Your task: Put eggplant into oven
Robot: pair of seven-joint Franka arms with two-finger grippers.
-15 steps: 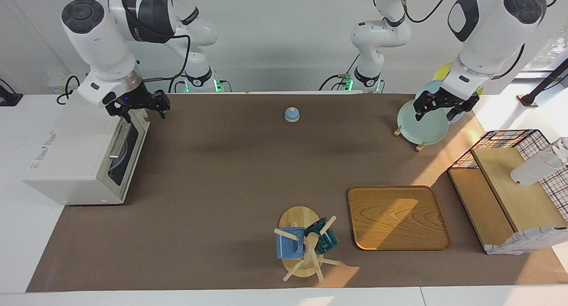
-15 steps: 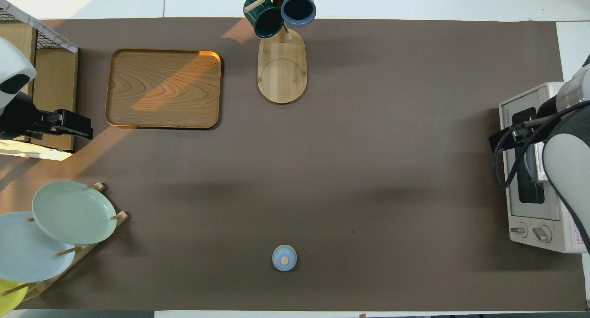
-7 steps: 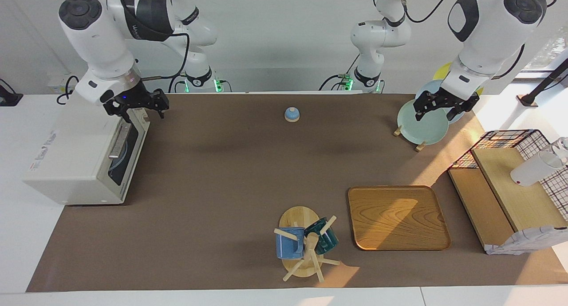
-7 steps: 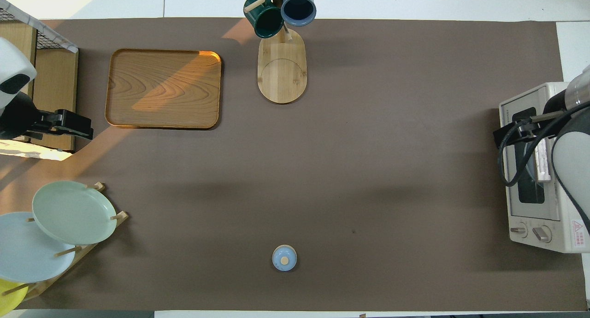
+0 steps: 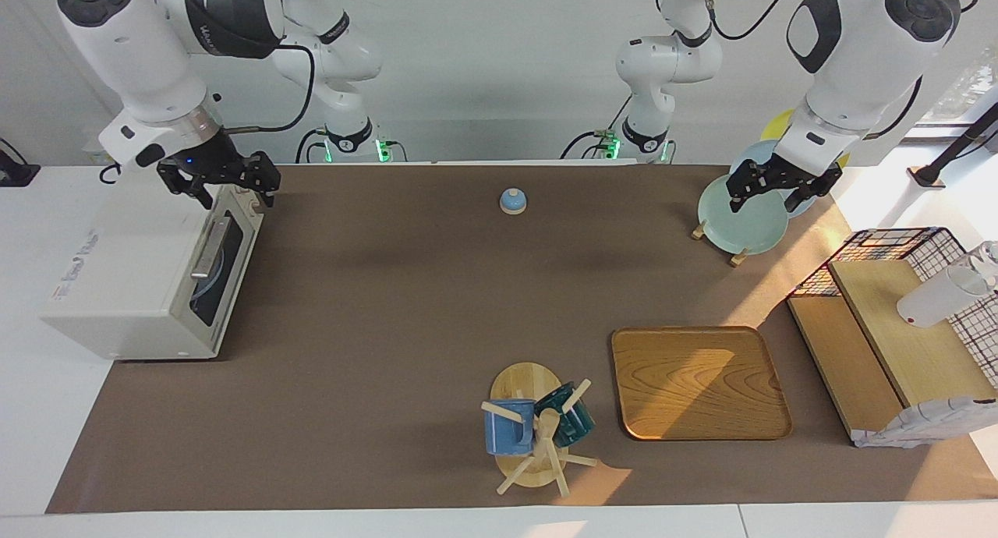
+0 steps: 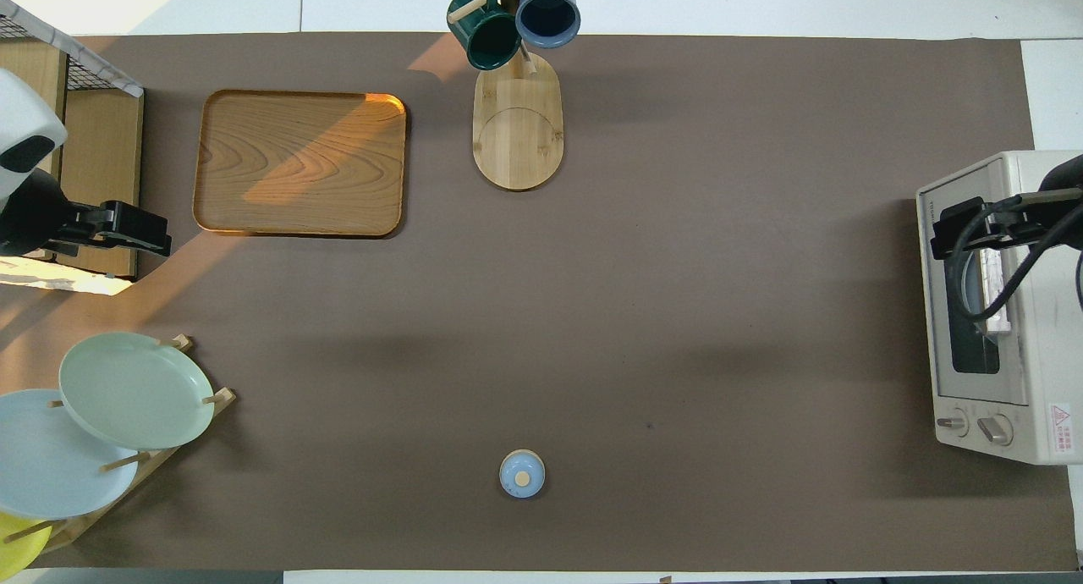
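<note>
Over the oven, my right pincer hangs released, holding nothing.
At the right arm's end of the bench the oven's door is closed, and I cannot see the eggplant anywhere; something pale blue shows dimly through the glass, too unclear to name. My left pincer hangs released near the green plate in the rack at the left arm's end, waiting, apart from the tray.
</note>
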